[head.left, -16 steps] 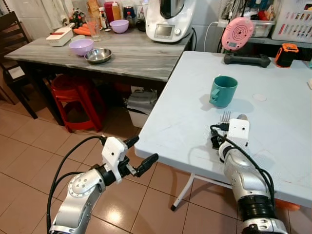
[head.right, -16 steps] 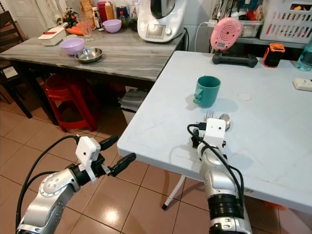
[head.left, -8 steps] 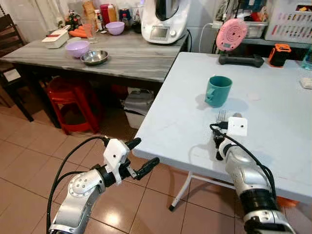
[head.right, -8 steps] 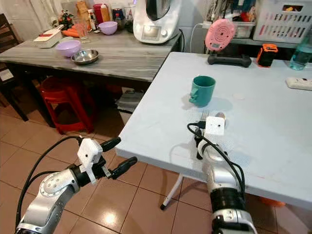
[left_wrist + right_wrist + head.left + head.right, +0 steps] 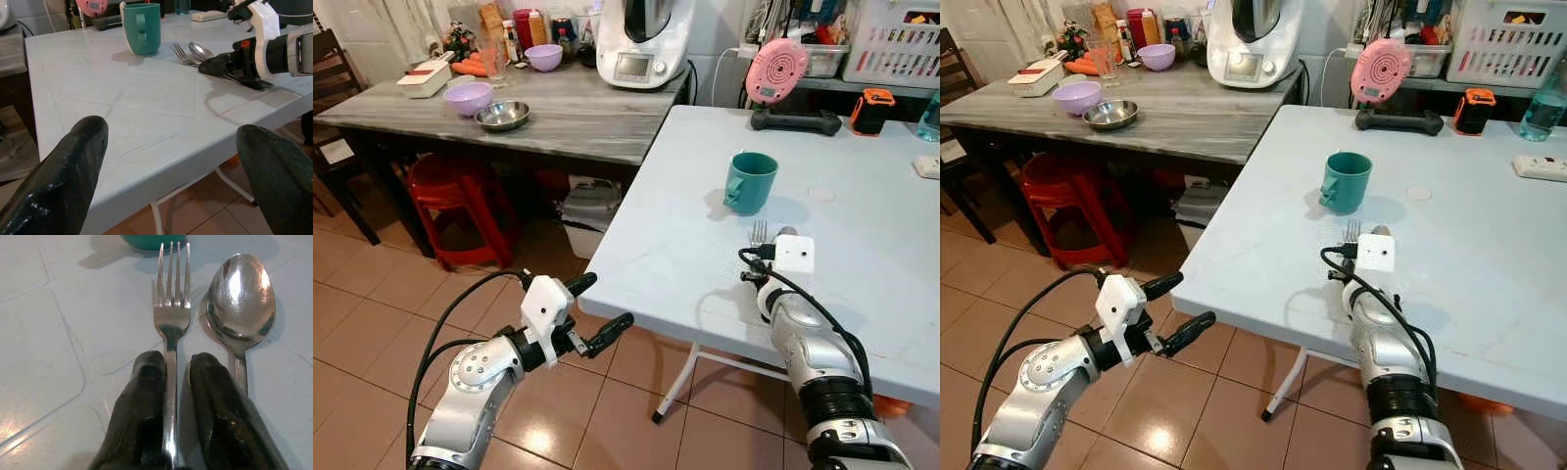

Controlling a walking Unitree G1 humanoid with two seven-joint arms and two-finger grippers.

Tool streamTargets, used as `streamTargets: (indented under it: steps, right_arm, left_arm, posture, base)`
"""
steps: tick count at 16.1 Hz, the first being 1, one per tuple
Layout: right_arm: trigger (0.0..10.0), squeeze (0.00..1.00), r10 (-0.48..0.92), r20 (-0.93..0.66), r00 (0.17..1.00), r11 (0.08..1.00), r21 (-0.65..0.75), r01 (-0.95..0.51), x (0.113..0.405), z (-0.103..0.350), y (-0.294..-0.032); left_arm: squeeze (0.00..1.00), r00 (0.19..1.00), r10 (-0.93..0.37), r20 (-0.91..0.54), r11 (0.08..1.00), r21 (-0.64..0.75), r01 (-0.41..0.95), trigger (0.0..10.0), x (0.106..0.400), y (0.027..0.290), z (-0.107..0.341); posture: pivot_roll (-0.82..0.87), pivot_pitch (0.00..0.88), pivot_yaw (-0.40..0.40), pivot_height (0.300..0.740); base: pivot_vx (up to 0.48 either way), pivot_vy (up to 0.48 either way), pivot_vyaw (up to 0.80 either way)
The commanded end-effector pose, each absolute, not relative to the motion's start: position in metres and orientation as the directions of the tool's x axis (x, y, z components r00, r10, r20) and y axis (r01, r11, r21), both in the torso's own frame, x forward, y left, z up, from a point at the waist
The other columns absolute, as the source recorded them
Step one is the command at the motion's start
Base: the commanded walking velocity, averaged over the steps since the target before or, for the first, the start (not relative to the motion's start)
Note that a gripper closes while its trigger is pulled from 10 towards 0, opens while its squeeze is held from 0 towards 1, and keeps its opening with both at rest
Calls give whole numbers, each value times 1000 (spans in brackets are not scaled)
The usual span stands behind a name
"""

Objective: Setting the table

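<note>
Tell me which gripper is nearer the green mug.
Right. The right gripper lies on the white table just short of the green mug, its fingers around the fork handle. The left gripper hangs open over the floor, beyond the table's edge.

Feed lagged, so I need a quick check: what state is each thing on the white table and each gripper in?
Fork: flat on the table, handle between the right gripper's fingers.
Spoon: flat beside the fork, bowl up.
Mug: upright.
Right gripper: slightly open around the fork.
Left gripper: open, off the table's edge.
</note>
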State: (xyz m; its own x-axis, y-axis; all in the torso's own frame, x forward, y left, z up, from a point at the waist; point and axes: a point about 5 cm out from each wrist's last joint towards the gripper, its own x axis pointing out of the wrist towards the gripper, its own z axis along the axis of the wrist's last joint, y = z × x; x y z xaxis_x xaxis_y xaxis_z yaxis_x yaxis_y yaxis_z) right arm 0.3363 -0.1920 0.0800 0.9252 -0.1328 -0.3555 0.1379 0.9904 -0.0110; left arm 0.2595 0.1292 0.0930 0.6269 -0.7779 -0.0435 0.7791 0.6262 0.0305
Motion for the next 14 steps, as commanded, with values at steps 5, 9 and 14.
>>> streamTargets:
  steps: [5,9,14]
  right_arm:
    - [0,0,-82,-419,904,981,125,147,332,66,-179]
    - [0,0,-80,-338,938,956,241,168,338,85,-172]
    - [0,0,-78,-159,984,971,211,111,332,114,-165]
  left_arm:
    - [0,626,-777,-64,623,56,780,10000,259,135,91]
    - [0,647,-761,-43,644,67,762,10000,263,133,97]
    - [0,839,-543,33,839,63,541,10000,280,152,103]
  posture:
    - [4,0,60,740]
    - [4,0,56,740]
    - [5,0,46,740]
  base:
    - [0,0,0]
    - [0,0,0]
    - [0,0,0]
